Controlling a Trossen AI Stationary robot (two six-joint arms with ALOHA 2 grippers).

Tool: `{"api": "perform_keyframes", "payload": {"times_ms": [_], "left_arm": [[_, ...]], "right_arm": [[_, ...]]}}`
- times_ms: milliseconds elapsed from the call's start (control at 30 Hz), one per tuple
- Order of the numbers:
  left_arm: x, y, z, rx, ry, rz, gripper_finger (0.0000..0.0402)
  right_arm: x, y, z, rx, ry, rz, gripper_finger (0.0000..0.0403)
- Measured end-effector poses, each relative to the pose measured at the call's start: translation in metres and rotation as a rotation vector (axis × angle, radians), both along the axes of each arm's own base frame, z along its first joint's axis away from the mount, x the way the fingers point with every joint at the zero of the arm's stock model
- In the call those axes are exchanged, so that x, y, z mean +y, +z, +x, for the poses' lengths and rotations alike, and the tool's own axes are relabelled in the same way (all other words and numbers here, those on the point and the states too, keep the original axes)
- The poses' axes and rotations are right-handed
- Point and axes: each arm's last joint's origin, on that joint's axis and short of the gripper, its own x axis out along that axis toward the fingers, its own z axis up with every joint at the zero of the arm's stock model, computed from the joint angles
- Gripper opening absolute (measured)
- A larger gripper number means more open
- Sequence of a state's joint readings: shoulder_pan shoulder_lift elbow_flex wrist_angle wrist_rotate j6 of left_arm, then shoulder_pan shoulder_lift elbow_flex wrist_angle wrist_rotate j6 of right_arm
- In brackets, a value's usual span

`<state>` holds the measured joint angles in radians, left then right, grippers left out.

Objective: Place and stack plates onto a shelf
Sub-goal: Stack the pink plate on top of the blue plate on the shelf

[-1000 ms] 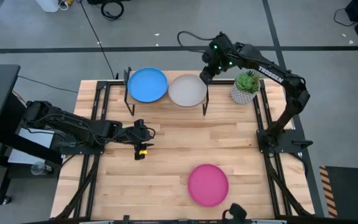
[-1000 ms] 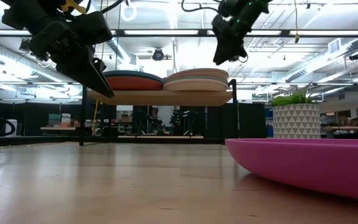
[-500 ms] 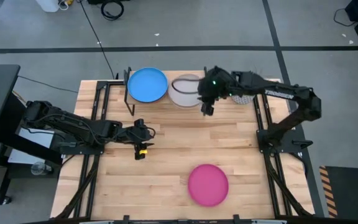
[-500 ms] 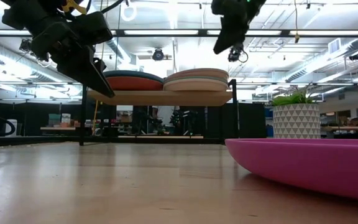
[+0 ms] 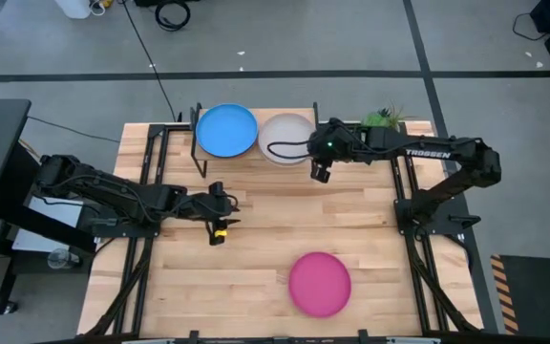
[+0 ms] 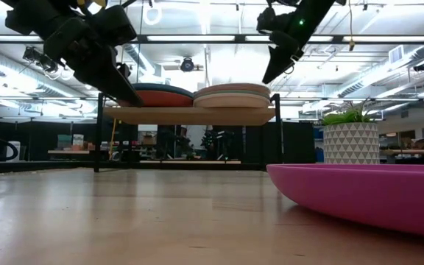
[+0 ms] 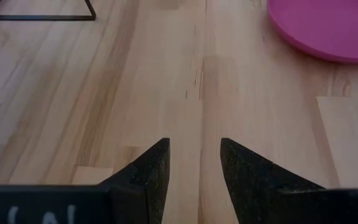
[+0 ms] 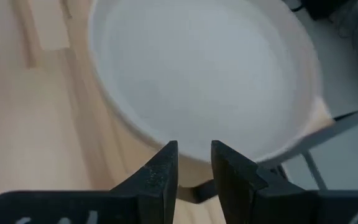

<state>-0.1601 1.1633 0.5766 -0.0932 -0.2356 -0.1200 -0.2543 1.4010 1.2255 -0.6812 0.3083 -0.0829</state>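
The shelf [image 6: 190, 115] stands at the table's far edge and carries two stacks of plates. The left stack has the blue plate [image 5: 227, 129] on top, the right stack the grey plate [image 5: 286, 139]. The pink plate [image 5: 319, 283] lies flat on the table near the near edge. My right gripper [image 5: 320, 174] hovers just off the shelf's near edge beside the grey plate [image 8: 204, 74], fingers narrowly open and holding nothing. My left gripper [image 5: 220, 231] hangs open over bare table [image 7: 194, 144], left of centre.
A potted plant [image 5: 380, 122] in a white patterned pot [image 6: 350, 141] stands at the far right, next to the shelf. Black frame rails [image 5: 407, 191] run along the table's left and right sides. Bare wood lies between the shelf and the pink plate.
My right gripper has drawn back from above the far side of the grey stack, over the stack, toward the table's near edge. It now sits just in front of the shelf. The plates and the shelf have stayed where they were.
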Motion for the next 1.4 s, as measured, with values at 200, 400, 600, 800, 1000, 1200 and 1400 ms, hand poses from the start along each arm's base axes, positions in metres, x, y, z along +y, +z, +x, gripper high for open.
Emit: {"api": "perform_keyframes", "payload": {"times_ms": [200,400,600,800,1000,1200,1400], "left_arm": [[0.0,0.0,0.0,0.005,0.003,-0.004,0.0151],[-0.001,0.002,0.001,-0.024,-0.002,-0.015,0.0151],[-0.009,0.001,0.018,-0.135,-0.085,-0.106,0.0151],[-0.038,-0.002,0.047,-0.138,-0.238,-0.071,0.0151],[-0.077,0.001,0.086,-0.047,-0.385,0.025,0.0151],[-0.106,-0.016,0.116,0.029,-0.54,0.105,0.015],[-0.127,-0.027,0.146,0.108,-0.638,0.129,0.015]], "right_arm": [[0.001,0.011,-0.007,-0.052,-0.008,-0.019,0.0103],[0.011,0.016,-0.017,-0.041,-0.019,0.026,0.0103],[0.042,0.013,-0.023,-0.09,0.045,0.171,0.0103],[0.071,-0.011,-0.036,-0.069,-0.032,0.219,0.0103],[0.103,-0.028,-0.051,-0.138,-0.103,0.268,0.0103],[0.133,-0.045,-0.059,-0.232,-0.062,0.219,0.0103],[0.152,-0.055,-0.066,-0.267,-0.041,0.209,0.0103]]}}
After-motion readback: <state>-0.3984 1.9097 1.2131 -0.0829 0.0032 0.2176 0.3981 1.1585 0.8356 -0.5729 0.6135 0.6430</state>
